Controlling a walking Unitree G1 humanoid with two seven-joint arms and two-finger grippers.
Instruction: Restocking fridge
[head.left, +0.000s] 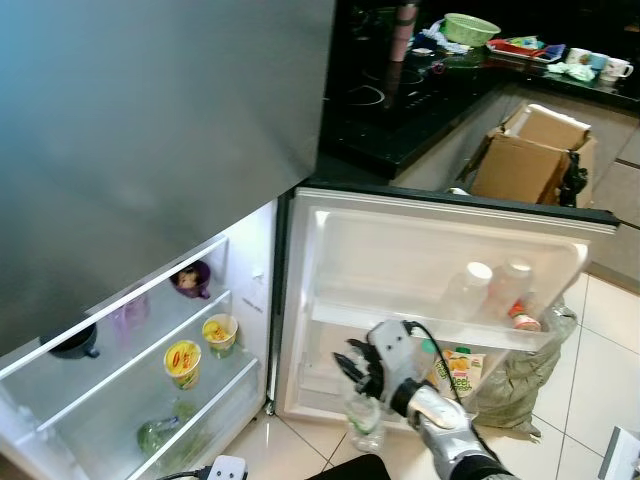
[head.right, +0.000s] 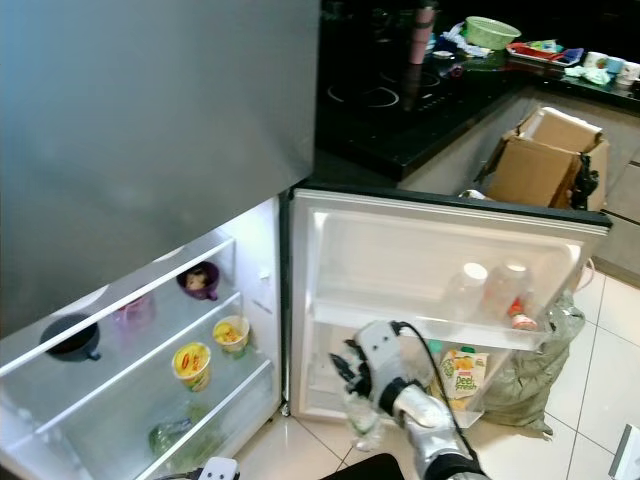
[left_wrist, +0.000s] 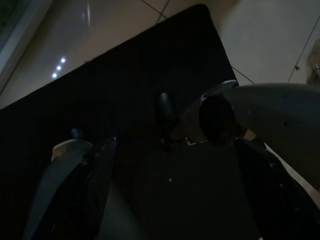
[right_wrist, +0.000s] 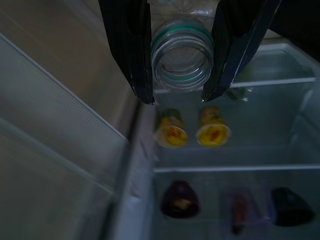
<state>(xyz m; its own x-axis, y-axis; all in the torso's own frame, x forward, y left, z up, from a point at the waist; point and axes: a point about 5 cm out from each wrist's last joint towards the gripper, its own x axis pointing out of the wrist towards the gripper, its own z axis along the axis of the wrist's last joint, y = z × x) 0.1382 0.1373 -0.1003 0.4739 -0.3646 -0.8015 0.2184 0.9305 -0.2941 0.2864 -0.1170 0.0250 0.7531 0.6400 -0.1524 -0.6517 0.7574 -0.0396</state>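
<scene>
The right hand (head.left: 360, 372) is low in front of the open fridge door (head.left: 400, 250), and its two black fingers (right_wrist: 131, 55) are closed around a clear plastic bottle (head.left: 365, 420) with a green ring under its open mouth. The bottle hangs below the hand, just above the tiled floor (head.left: 600, 380), near the lower door shelf. In that shelf stands a juice carton (head.left: 458, 372). The upper door shelf (head.left: 430, 325) holds two pale bottles (head.left: 490, 290).

Inside the fridge, the middle glass shelf carries two yellow cups (head.left: 200, 350), side by side. On the shelf above there are a purple cup (head.left: 190, 278) and a dark bowl (head.left: 70, 342). A green bag (head.left: 165, 435) lies at the bottom.

The left hand (left_wrist: 165, 150) hangs in the shade over a dark surface; it is open.

Behind the door, a black counter (head.left: 400, 100) carries a green basket (head.left: 470, 28), and a cardboard box (head.left: 535, 155) stands near it.
</scene>
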